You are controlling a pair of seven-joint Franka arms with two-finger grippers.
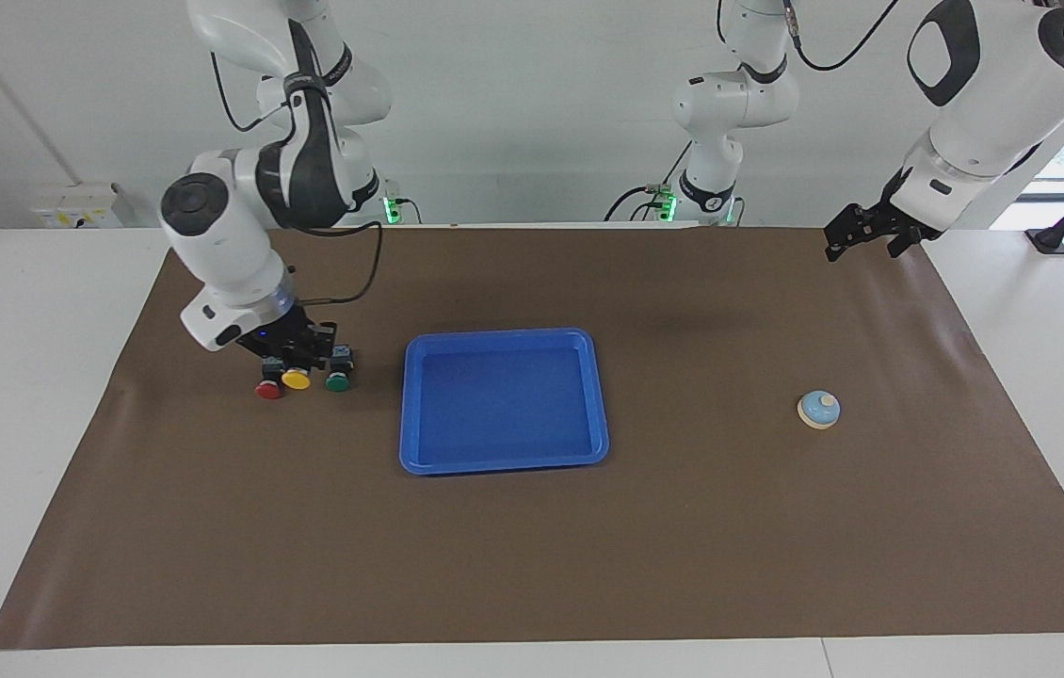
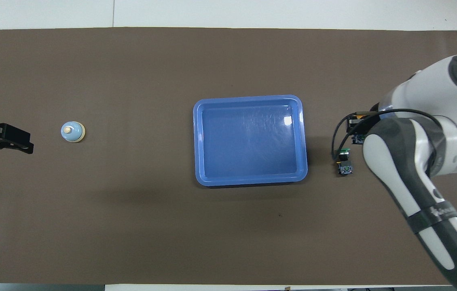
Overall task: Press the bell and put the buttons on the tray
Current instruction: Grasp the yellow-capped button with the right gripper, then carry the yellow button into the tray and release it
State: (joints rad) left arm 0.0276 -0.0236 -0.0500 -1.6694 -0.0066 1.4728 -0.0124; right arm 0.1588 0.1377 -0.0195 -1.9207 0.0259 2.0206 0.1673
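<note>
The blue tray (image 1: 504,332) (image 2: 248,97) lies mid-table with nothing in it. My right gripper (image 1: 297,363) (image 2: 356,128) is shut on the yellow button (image 1: 296,380), holding it well above the mat, over the gap between the red button (image 1: 268,390) and the green button (image 1: 337,382) (image 2: 343,161). Both of those rest on the mat toward the right arm's end. In the overhead view my right arm hides the red button. The bell (image 1: 818,410) (image 2: 72,131) stands alone toward the left arm's end. My left gripper (image 1: 862,240) (image 2: 20,138) hangs open, raised, well apart from the bell.
A brown mat (image 1: 532,565) covers most of the white table (image 1: 14,424). The white margins lie outside the mat at both ends and along the edge farthest from the robots.
</note>
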